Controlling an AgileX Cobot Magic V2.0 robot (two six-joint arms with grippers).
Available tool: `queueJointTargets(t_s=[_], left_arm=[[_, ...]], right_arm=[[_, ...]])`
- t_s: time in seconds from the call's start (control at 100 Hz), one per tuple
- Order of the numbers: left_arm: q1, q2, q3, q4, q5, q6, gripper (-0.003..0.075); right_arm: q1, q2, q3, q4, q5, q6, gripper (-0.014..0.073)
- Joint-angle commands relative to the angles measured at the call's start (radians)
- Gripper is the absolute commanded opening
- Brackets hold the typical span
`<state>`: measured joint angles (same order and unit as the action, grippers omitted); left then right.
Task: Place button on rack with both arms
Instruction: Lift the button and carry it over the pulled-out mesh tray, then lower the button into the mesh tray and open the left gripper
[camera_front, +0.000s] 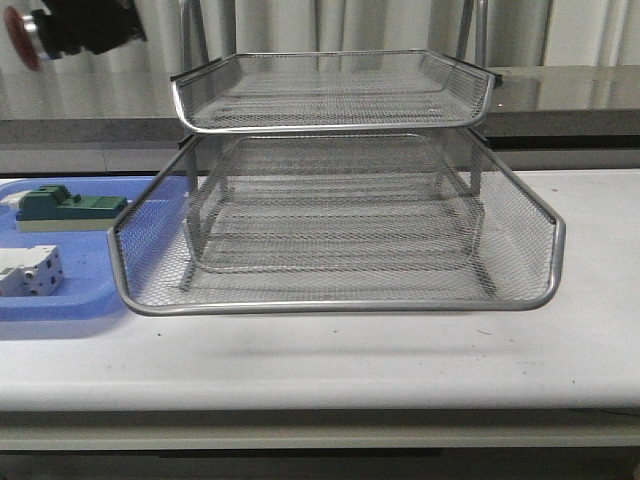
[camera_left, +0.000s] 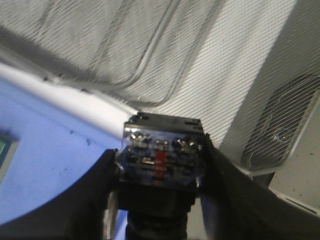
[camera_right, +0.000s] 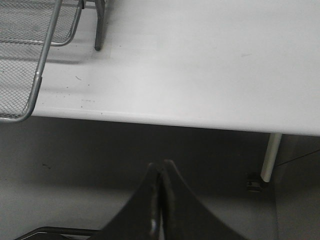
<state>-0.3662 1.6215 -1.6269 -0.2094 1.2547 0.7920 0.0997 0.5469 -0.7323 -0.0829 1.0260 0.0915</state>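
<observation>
From the front, the small push-button switch with its red mushroom head and black body (camera_front: 40, 35) hung high at the far left, above the flat blue plastic tray (camera_front: 70, 300) and well short of the two-tier silver wire-mesh rack (camera_front: 335, 200); the carry looked to need a level sideways travel, clearing the top tier's rim before any lowering. In the left wrist view, the left gripper (camera_left: 160, 192) was clamped on the switch, its black and clear rear block squarely between the black fingers (camera_left: 225, 190), with mesh beyond. In the right wrist view, the right gripper (camera_right: 161, 200) hung off the white table's (camera_right: 200, 65) edge, fingers pressed together on nothing, far from the switch.
</observation>
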Motion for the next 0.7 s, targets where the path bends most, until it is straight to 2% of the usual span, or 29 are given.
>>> queueJointTargets(t_s=[0.0, 0.16, 0.37, 0.49, 0.6, 0.69], left_arm=[[-0.063, -0.022, -0.023, -0.062, 0.027, -0.016, 0.0051], [-0.165, 0.031, -0.023, -0.066, -0.03, -0.016, 0.0051], [-0.274, 0.116, -0.025, -0.066, -0.181, -0.016, 0.0051], [-0.305, 0.156, -0.025, -0.066, -0.292, -0.02, 0.0052], [-0.315, 0.184, -0.027, -0.066, -0.329, -0.039, 0.0057], [-0.315, 0.198, -0.027, -0.064, -0.327, -0.039, 0.0115]], right_arm=[[-0.003, 0.003, -0.034, -0.014, -0.053, -0.005, -0.0071], [-0.003, 0.003, -0.034, -0.014, -0.053, -0.005, -0.0071], [-0.003, 0.003, -0.034, -0.014, -0.053, -0.005, -0.0071], [-0.003, 0.003, -0.034, -0.014, -0.053, -0.005, -0.0071], [-0.003, 0.003, -0.034, -0.014, -0.053, -0.005, -0.0071], [-0.003, 0.003, -0.034, -0.014, -0.053, -0.005, -0.0071]])
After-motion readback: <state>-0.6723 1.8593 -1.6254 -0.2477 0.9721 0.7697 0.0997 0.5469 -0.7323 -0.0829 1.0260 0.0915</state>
